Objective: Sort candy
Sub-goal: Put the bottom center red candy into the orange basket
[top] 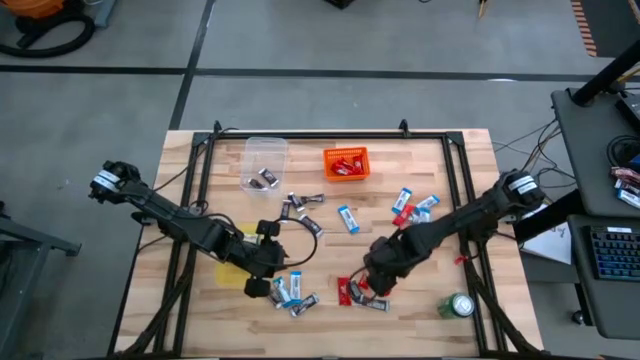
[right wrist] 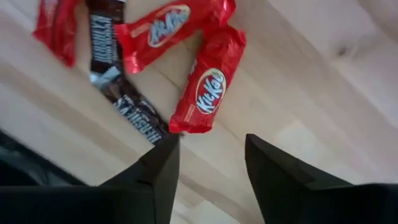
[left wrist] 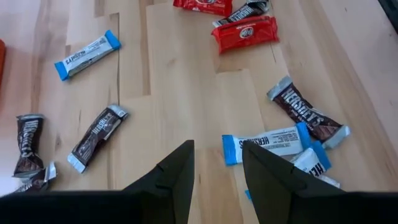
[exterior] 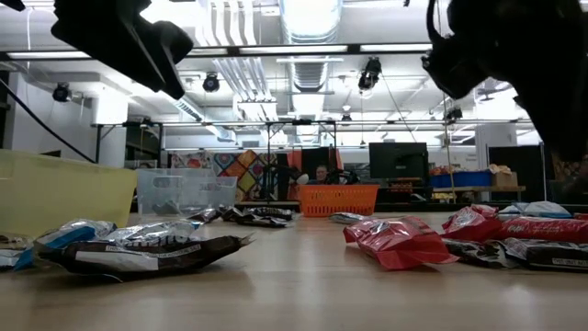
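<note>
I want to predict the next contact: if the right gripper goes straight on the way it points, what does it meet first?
Probably the red candy bar straight beyond the open right gripper; depth is hard to judge.

1. The candy [top: 345, 218] is many small wrapped mini bars lying flat and scattered across the wooden table.
2. Red bars [right wrist: 208, 87] lie near the front middle, two forming a V, touching at one end, with dark brown bars [right wrist: 106, 37] just beside them.
3. Blue-and-white bars [left wrist: 267, 143] lie near the front left, one beside a dark brown bar with silver ends [left wrist: 305, 115].
4. More blue-and-white and red bars [top: 410, 205] sit right of centre.
5. Dark bars [top: 300, 203] cluster near the middle.
</note>
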Robot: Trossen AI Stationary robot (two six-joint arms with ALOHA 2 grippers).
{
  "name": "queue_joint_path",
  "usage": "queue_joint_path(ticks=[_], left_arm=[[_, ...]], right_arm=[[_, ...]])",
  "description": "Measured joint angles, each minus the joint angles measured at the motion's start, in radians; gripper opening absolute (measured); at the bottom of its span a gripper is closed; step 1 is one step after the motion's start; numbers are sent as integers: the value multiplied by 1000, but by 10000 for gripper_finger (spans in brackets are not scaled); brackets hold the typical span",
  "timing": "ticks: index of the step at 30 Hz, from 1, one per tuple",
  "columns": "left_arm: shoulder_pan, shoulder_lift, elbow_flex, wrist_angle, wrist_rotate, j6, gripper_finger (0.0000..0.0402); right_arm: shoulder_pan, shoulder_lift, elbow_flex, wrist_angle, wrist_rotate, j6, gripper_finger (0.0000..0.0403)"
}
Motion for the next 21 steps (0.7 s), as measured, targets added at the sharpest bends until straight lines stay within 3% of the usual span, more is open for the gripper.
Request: queue_joint_path(ticks=[13,21], left_arm=[[0,0,0,-23,20,30,118],[-1,0,-1,-27,20,30,118]], right_arm=[[47,135,0,81,31,86,173],[47,166,0,91,126,68,173]])
